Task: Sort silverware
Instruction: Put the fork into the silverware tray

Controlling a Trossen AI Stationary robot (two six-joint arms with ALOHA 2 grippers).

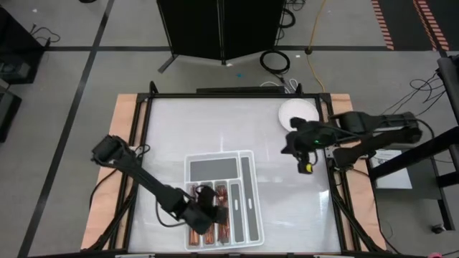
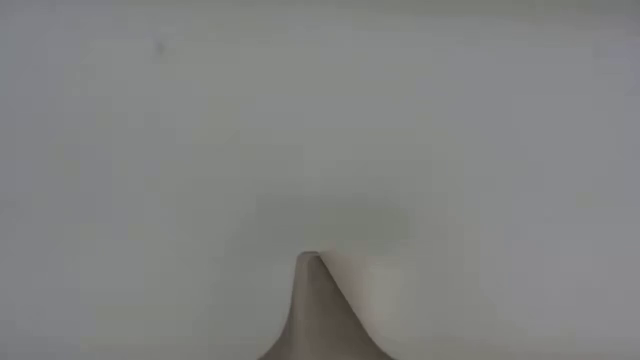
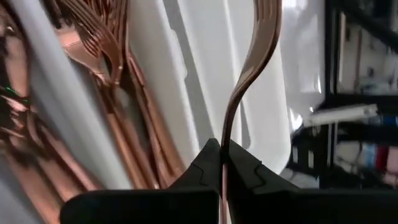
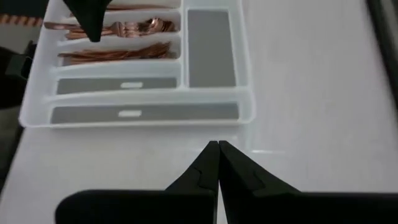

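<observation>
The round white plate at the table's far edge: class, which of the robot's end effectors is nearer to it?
Right. The right end effector hangs just beside the plate, empty and shut. The left end effector is over the divided tray, shut on a fork.

Grey floor (image 1: 64, 79) crossed by dark lines, black cabinet (image 1: 219, 29) behind, coiled cable (image 1: 275, 60) nearby

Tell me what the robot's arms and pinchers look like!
Both arms are dark, nearly black, built of chunky jointed links. The left arm has a boxy block at its far end. The right arm has a tiny green light and a yellow spot near its wrist. The left end effector and the right end effector each have two black, pointed, wedge-shaped fingers with stepped notches.
</observation>
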